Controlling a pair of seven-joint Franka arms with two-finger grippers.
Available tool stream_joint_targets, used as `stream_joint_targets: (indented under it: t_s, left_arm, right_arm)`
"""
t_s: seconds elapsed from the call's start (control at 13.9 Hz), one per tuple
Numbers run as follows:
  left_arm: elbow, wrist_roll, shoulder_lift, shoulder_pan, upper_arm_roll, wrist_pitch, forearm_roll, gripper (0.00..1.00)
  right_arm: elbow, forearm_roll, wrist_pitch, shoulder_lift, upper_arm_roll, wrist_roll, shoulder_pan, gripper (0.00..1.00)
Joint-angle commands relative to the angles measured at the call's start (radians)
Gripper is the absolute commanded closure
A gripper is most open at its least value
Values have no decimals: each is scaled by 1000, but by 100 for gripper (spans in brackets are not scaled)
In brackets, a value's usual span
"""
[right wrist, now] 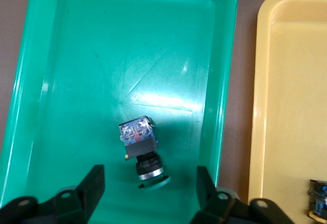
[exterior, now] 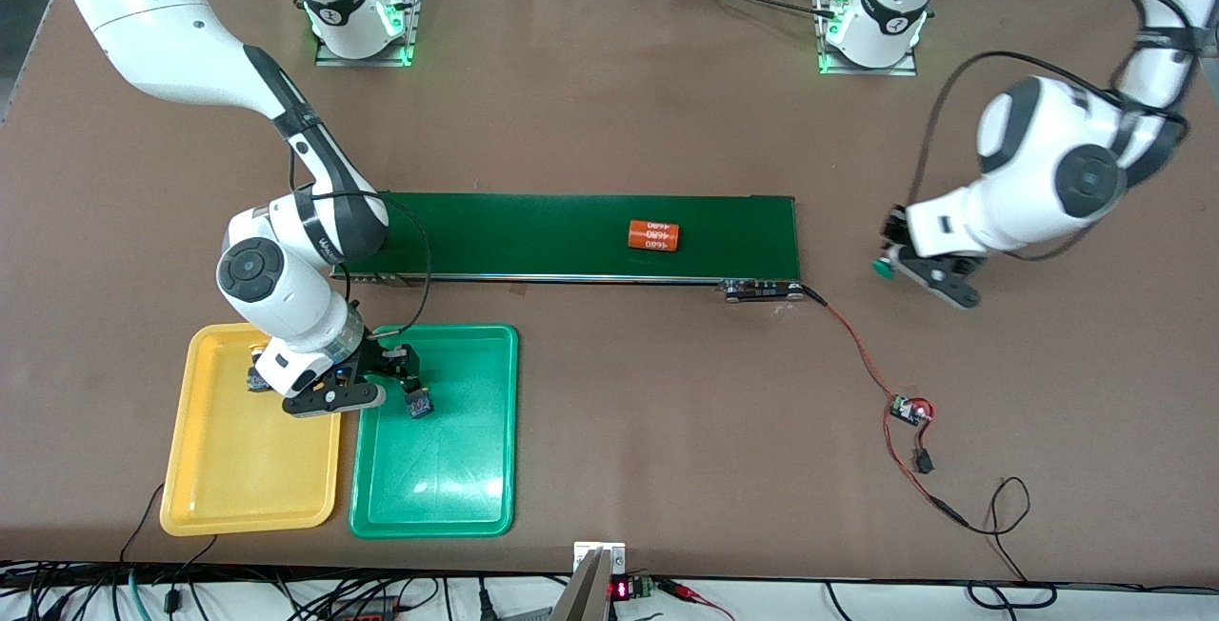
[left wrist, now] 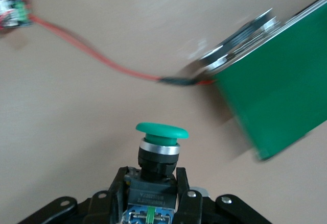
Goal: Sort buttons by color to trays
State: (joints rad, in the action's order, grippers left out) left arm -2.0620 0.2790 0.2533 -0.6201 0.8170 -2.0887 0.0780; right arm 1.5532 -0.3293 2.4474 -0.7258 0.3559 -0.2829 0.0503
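Observation:
My right gripper (exterior: 376,381) hangs open over the green tray (exterior: 448,497), at the end near the conveyor. In the right wrist view it (right wrist: 149,185) straddles a green-capped button (right wrist: 140,152) that lies on its side in the tray, untouched; this button also shows in the front view (exterior: 417,404). My left gripper (exterior: 903,265) is shut on another green-capped button (left wrist: 161,132), held over bare table off the conveyor's end. The yellow tray (exterior: 238,478) holds two buttons (exterior: 257,379), partly hidden by the right arm. No other button is in view.
A long dark green conveyor belt (exterior: 571,235) crosses the table's middle with an orange cylinder (exterior: 653,235) on it. A red wire (exterior: 862,354) runs from the belt's end to a small circuit board (exterior: 909,410).

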Motion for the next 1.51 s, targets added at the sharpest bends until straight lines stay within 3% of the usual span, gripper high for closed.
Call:
stream_joint_targets:
  t_s: [0.0,0.29,0.43,0.72,0.93,1.43]
  left_arm:
    - [-13,-169,-29,84,-12,-7,-41,100]
    - [-23,-375,-6,203,-15,-22,-115,100]
    - [-18,-478,18,236,-16,-59,-119,100]
    - [-20,-642,83,273,-25,-152,-106,100]
    - [-20,-696,90,327,-88,-166,-106,100]
    - [-32,-762,110,368,-93,-223,-103,100]
  right_arm:
    - [8,0,-5,-11,15,7,20,0]
    - [96,0,-34,40,25,4,43,0]
    - [123,0,-141,95,32,-19,36,0]
    - [131,1,-387,195,106,-83,39,0]
    - [209,3,-450,276,149,-131,42,0]
    - [393,242,-449,463,149,-133,37,0]
